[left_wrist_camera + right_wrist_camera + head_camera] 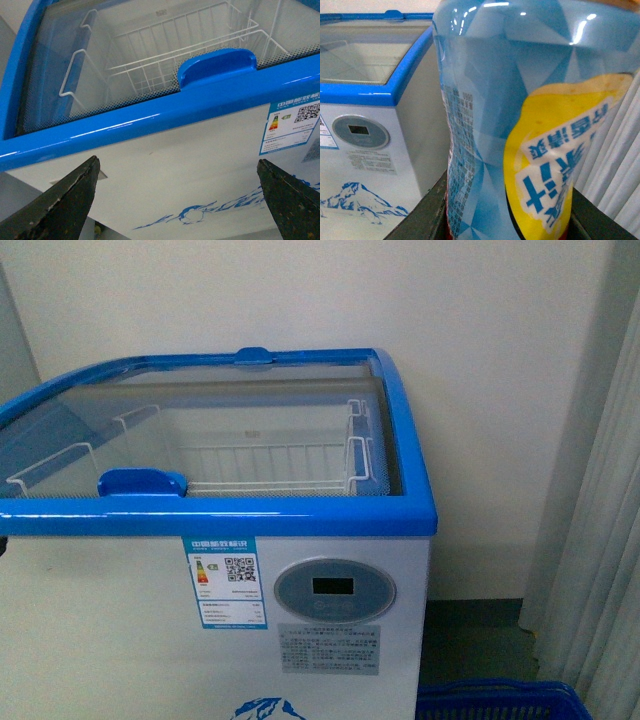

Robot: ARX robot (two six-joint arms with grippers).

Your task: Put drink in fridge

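Observation:
The fridge (330, 640) is a white chest cooler with a blue rim and a curved glass lid (200, 430); white wire baskets show under the glass. A blue lid handle (141, 482) sits at the front rim. Only a small dark tip of my left gripper shows in the front view, at the left edge. My left gripper (180, 200) is open and empty, just before the fridge's white front wall (165, 170), below the handle (217, 65). My right gripper (507, 220) is shut on the drink bottle (520, 125), which has a light blue label with a yellow patch, to the right of the fridge (365, 135).
A blue plastic basket (500, 702) stands on the floor at the fridge's right. Grey curtains (600, 490) hang at the right. A white wall (300, 290) lies behind the fridge. A round control panel (335, 589) and a label sticker (225, 582) sit on the fridge front.

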